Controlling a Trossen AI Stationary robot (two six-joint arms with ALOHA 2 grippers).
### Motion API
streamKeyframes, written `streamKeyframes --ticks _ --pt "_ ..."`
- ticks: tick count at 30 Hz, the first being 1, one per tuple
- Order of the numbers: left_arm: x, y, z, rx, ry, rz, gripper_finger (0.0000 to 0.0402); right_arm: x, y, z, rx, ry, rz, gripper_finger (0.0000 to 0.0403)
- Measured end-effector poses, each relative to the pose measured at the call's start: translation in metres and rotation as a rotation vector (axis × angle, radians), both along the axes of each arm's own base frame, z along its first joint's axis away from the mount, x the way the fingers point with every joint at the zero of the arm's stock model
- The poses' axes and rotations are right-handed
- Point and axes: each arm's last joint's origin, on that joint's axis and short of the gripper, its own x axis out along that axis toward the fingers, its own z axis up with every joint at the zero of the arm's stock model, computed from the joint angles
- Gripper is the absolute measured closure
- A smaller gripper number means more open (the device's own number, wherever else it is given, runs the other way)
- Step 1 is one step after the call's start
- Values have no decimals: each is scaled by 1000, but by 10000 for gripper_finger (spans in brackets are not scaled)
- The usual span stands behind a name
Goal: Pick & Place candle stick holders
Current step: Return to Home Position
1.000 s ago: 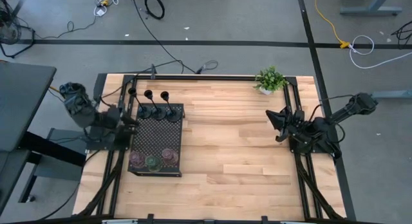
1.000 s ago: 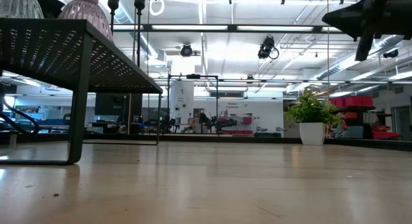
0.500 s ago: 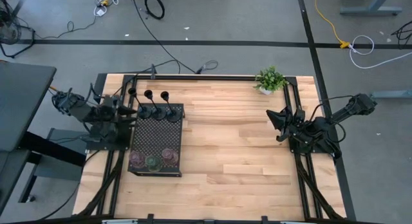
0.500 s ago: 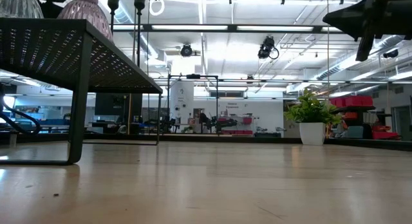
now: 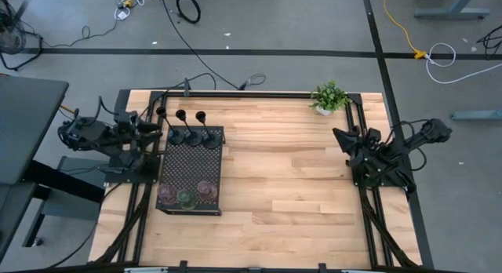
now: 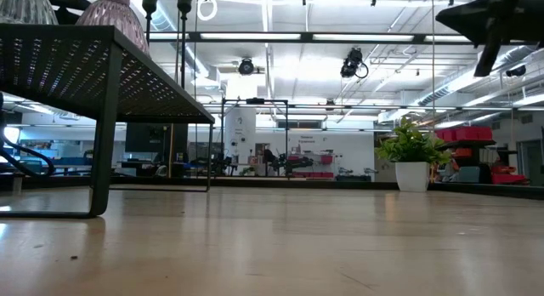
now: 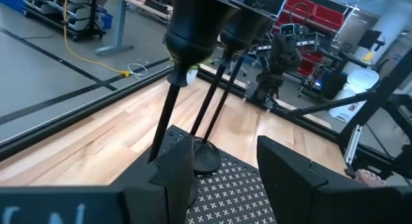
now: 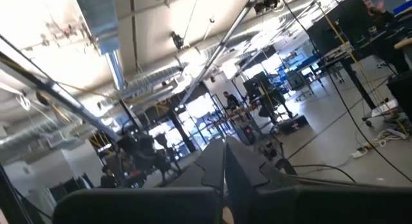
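Left gripper (image 5: 151,126) — jaws apart — hangs beside the tray (image 5: 192,167) (six holders (image 5: 187,196) on it); right gripper (image 5: 342,135), jaws together, sits near the table's (image 5: 274,187) right edge.

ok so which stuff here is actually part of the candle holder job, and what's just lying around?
Job:
- three tall black candle stick holders
- three small glass holders
- black perforated shelf that both sets stand on

Lying about:
- potted plant
- loose cables
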Motion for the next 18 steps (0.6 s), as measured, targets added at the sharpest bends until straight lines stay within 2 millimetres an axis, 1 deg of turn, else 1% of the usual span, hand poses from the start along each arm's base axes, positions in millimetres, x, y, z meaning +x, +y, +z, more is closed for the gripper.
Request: streamKeyframes --ticks 12,18 --pt "-1 0 0 0 1 44 229 -16 -9 8 68 -130 -2 389" --pt "-1 0 0 0 1 44 229 -19 -14 9 70 -144 -59 389"
